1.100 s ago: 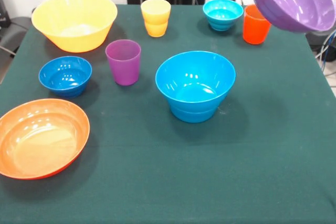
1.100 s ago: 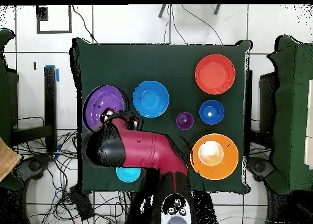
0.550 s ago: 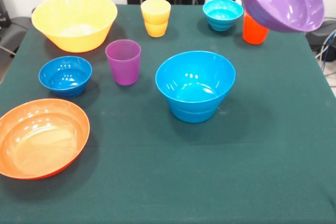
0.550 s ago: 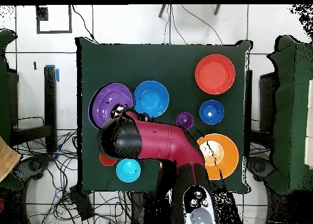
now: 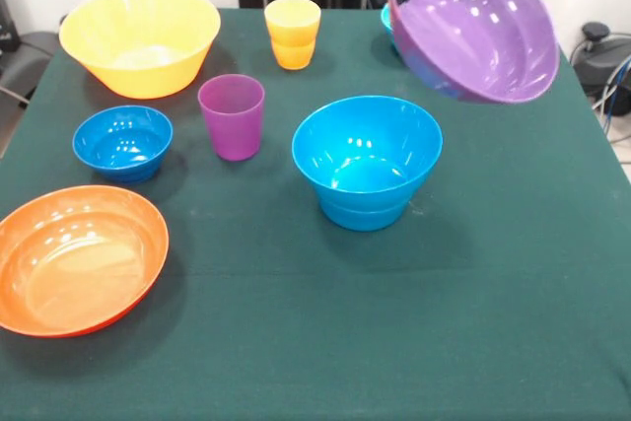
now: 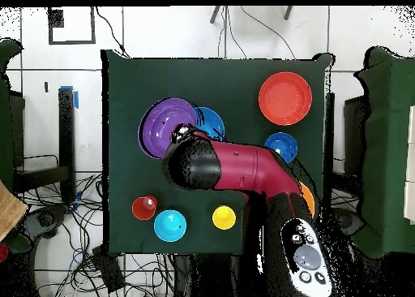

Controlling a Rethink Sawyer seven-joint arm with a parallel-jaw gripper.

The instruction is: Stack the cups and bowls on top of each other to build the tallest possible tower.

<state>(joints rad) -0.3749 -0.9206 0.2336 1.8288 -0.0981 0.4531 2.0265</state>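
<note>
The wide purple bowl (image 5: 473,22) hangs in the air, tilted, its open side turned toward the front camera, above and just beyond the stacked mid-blue bowls (image 5: 367,160). From overhead the purple bowl (image 6: 168,127) overlaps the edge of those blue bowls (image 6: 212,122), and the red and black arm (image 6: 235,168) ends at the purple bowl's rim. The hand itself is hidden under the arm's black wrist, so I cannot tell whether it grips the rim.

A second ago the purple bowl hung well off to the side of the blue bowls, out past the orange cup (image 6: 144,207); now it has swung in next to them and covers the orange cup and most of the small cyan bowl (image 6: 170,225) in the front view.

The purple bowl is glossy, deep and round, with bright highlights inside. The worktop (image 5: 493,293) is dark green.
</note>
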